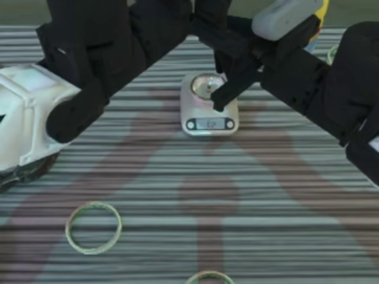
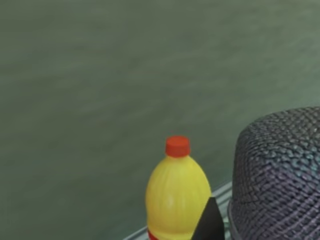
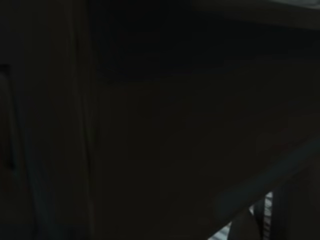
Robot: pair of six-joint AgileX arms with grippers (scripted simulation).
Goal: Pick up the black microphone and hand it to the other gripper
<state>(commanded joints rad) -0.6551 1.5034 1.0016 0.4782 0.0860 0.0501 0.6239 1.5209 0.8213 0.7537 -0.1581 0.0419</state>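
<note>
The black microphone's (image 2: 280, 175) grey mesh head fills one lower corner of the left wrist view, off the table and right beside one black fingertip (image 2: 210, 222) of my left gripper. In the top view my left arm, with its white panel (image 1: 29, 112), reaches to the back middle, where its gripper (image 1: 198, 23) meets my right gripper (image 1: 228, 68) above the scale. A black rod-like shape (image 1: 228, 94) slants over the scale; it could be the handle or a finger. Which gripper holds the microphone is hidden. The right wrist view is dark.
A silver scale (image 1: 208, 109) sits at the back middle under the grippers. A yellow bottle (image 2: 177, 195) with a red cap stands at the far right back (image 1: 321, 9). Thin rings lie at the front left (image 1: 93, 227), the front edge (image 1: 208, 277) and the right back (image 1: 331, 54).
</note>
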